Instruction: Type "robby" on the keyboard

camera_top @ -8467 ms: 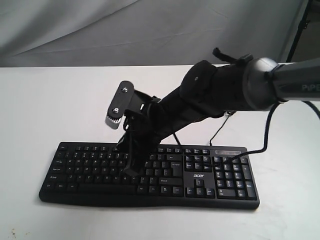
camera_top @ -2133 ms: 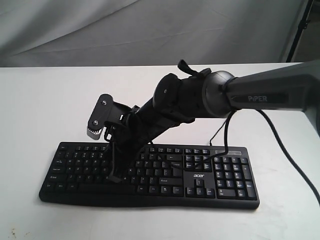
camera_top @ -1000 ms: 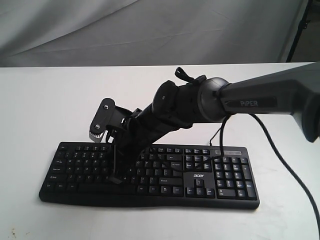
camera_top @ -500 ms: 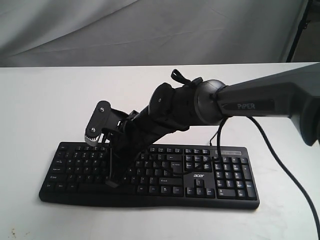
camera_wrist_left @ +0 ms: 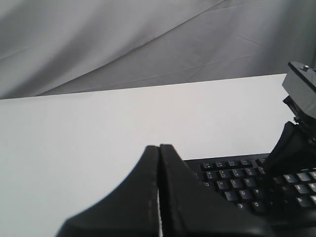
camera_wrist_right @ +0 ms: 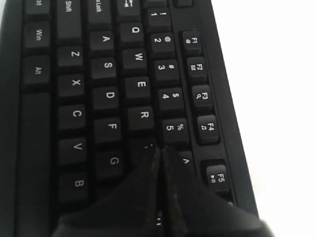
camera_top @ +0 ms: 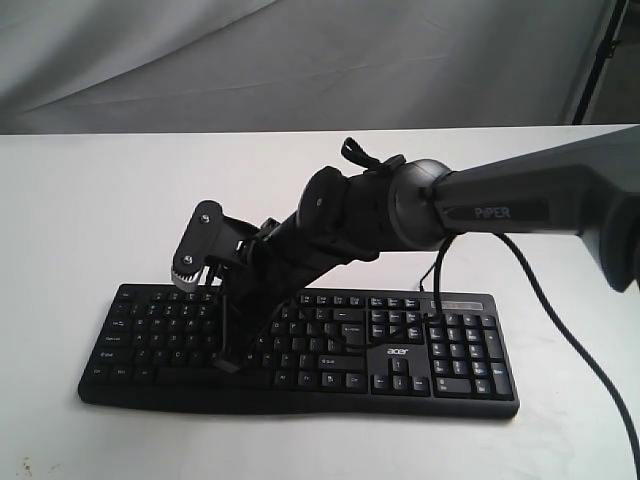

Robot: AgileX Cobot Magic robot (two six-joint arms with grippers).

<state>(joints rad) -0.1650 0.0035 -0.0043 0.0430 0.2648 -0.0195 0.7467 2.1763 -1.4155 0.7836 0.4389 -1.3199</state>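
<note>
The black keyboard lies across the front of the white table, its "acer" logo right of the letter keys. My right arm reaches across its left half, and the right gripper is shut and points down at the letter keys. In the right wrist view the shut tips sit just past the R key, beside the 5 key, and hide the key under them. I cannot tell whether a key is pressed. My left gripper is shut and empty, off the keyboard's left end.
The keyboard's thin black cable runs back behind the arm. A thicker arm cable hangs right of the number pad. Bare white table lies left of and behind the keyboard, under a grey cloth backdrop.
Over the earlier frames my right arm has slid left along the keyboard, taking its shut tips from the middle letters towards the left ones. In the last half second it has barely moved.
</note>
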